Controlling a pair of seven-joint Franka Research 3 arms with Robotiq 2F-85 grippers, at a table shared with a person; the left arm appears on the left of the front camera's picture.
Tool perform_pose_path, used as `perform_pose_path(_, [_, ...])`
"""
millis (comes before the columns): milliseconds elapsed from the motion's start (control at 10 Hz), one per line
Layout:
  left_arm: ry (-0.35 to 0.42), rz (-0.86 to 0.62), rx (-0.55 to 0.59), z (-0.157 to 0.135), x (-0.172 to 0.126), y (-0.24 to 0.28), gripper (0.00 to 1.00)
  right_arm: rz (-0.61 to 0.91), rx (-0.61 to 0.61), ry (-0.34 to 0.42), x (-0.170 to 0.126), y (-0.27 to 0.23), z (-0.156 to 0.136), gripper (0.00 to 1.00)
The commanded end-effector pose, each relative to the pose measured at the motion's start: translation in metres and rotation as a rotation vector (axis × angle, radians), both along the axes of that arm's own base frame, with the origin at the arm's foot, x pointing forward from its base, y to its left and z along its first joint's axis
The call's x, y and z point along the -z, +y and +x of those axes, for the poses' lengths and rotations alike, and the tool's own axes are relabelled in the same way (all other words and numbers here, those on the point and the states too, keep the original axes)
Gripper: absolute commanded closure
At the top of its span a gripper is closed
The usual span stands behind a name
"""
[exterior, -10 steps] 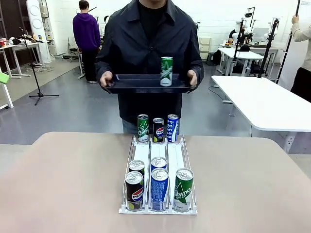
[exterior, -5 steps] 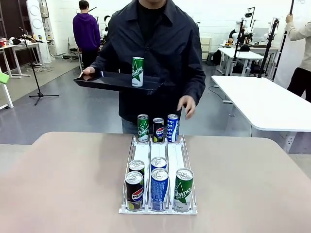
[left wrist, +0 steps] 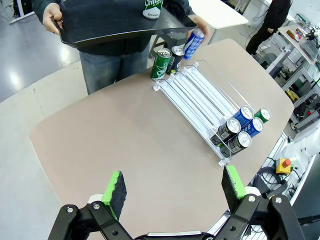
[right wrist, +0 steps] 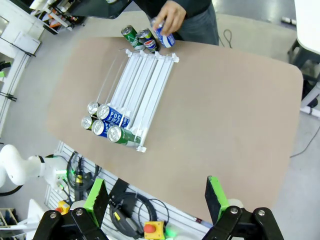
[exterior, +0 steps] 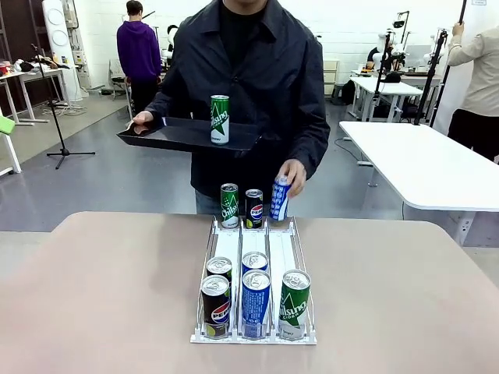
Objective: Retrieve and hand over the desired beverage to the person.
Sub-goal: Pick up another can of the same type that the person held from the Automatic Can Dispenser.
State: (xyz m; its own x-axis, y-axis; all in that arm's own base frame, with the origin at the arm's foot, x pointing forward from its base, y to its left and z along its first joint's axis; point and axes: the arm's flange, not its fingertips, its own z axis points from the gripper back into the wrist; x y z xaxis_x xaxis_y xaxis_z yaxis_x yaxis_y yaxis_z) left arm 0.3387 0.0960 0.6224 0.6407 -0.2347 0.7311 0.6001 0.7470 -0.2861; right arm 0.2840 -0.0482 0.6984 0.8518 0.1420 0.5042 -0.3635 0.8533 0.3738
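Cans number nine in all. Five stand at the near end of the white three-lane rack (exterior: pixel 281 248) on the counter (exterior: pixel 109 288) — black, blue and green in front, a black and a blue one behind. Two more, green and black, stand upright at the rack's far end, and beside them a tilted blue can (exterior: pixel 279 202) is gripped by the person's lower hand (exterior: pixel 293 173). The ninth, a green can (exterior: pixel 220 119), stands upright on the one black tray (exterior: pixel 171 134) that the person (exterior: pixel 249 70) holds level with the other hand (exterior: pixel 143 118). High above the counter hover the robot's left hand (left wrist: pixel 173 182) and right hand (right wrist: pixel 156 187) — both spread wide, holding nothing.
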Motion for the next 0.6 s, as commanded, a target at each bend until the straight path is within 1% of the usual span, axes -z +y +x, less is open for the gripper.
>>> perform_pose_path(0, [-0.015, -0.003, 0.021, -0.0002, 0.0006, 0.0023, 0.0, 0.011, -0.019, -0.007, 0.0008, -0.0004, -0.0007, 0.0])
perform_pose_path(500, [-0.015, -0.003, 0.021, -0.0002, 0.0006, 0.0023, 0.0, 0.011, -0.019, -0.007, 0.0008, -0.0004, -0.0007, 0.0])
